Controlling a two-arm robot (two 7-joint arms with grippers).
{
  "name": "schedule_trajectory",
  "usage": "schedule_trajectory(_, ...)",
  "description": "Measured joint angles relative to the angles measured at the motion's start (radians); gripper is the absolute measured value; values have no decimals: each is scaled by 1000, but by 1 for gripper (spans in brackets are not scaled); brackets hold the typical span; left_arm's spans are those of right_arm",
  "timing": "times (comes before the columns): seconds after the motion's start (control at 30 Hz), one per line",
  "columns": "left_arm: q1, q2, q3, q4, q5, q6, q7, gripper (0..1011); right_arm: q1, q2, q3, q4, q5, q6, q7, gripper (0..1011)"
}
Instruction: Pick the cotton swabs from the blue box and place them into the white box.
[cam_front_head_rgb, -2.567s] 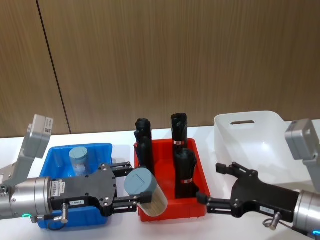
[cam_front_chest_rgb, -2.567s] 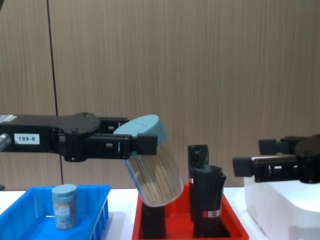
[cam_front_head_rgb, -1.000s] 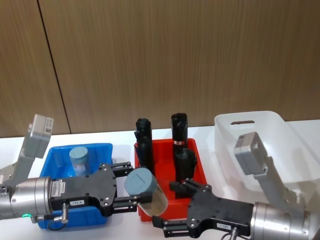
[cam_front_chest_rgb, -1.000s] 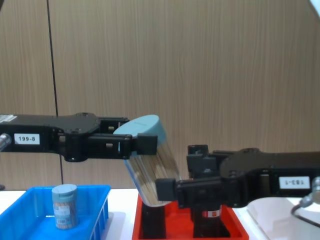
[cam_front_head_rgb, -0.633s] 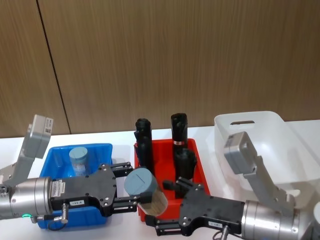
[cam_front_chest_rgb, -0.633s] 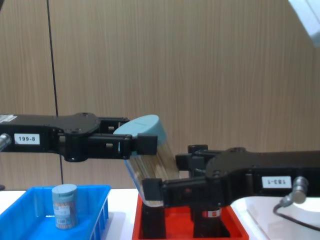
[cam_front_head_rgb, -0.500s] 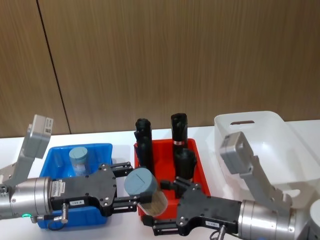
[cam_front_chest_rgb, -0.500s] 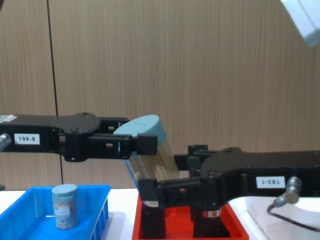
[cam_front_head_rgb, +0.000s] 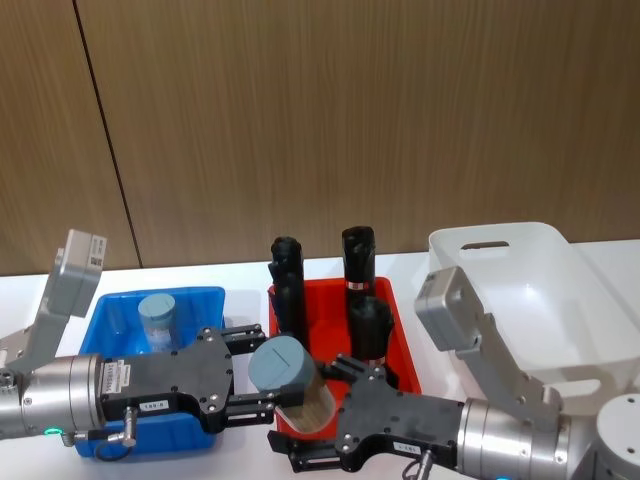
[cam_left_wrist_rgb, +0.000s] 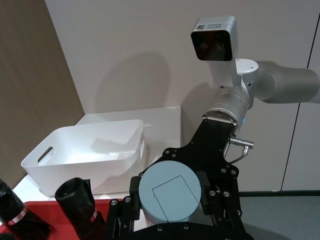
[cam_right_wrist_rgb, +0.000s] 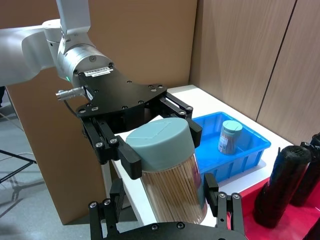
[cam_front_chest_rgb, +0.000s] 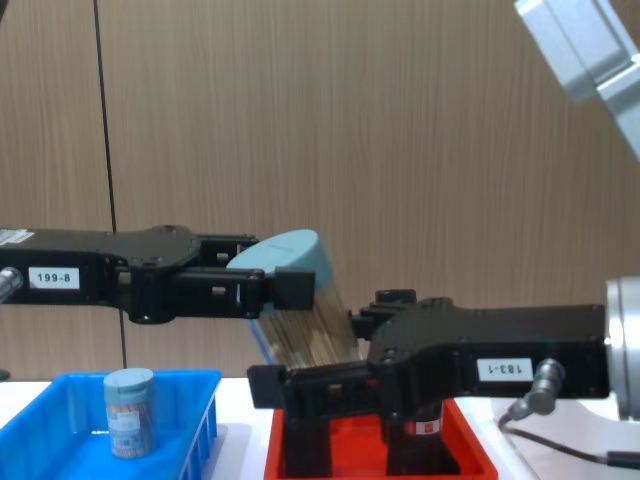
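A cotton swabs jar (cam_front_head_rgb: 285, 372) with a grey-blue lid hangs tilted over the front left corner of the red bin. My left gripper (cam_front_head_rgb: 256, 368) is shut on its lid (cam_right_wrist_rgb: 161, 142). My right gripper (cam_front_head_rgb: 316, 418) reaches in from the right, open, with its fingers (cam_right_wrist_rgb: 222, 202) on either side of the jar's lower body (cam_front_chest_rgb: 310, 335). A second jar (cam_front_head_rgb: 157, 318) stands upright in the blue box (cam_front_head_rgb: 108, 312). The white box (cam_front_head_rgb: 545, 285) sits at the far right with nothing showing inside it.
Between the two boxes stands a red bin (cam_front_head_rgb: 322, 291) holding three tall black wrapped rolls (cam_front_head_rgb: 357, 258). The bins sit on a white table (cam_front_head_rgb: 240, 276) backed by a wood-panel wall.
My right arm has swung left from the white box, and its open fingers now straddle the held jar's lower body. The left gripper and the jar have stayed still.
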Motion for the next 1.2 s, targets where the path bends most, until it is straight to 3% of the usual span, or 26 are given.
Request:
schedule_trajectory(0.37, 0, 0, 0, 0, 0, 0, 0, 671, 12, -9, -12, 16, -15, -9, -10, 997)
schedule_trajectory(0.53, 0, 0, 0, 0, 0, 0, 0, 671, 16, -10, -15, 22, -18, -14, -13, 907)
schedule_trajectory(0.73, 0, 0, 0, 0, 0, 0, -1, 671, 19, -9, -19, 25, -20, -19, -15, 714)
schedule_trajectory(0.97, 0, 0, 0, 0, 0, 0, -1, 674, 21, -5, -21, 27, -17, -24, -11, 657)
schedule_trajectory(1.2, 0, 0, 0, 0, 1, 0, 0, 885, 23, -1, -23, 27, -11, -26, -8, 650)
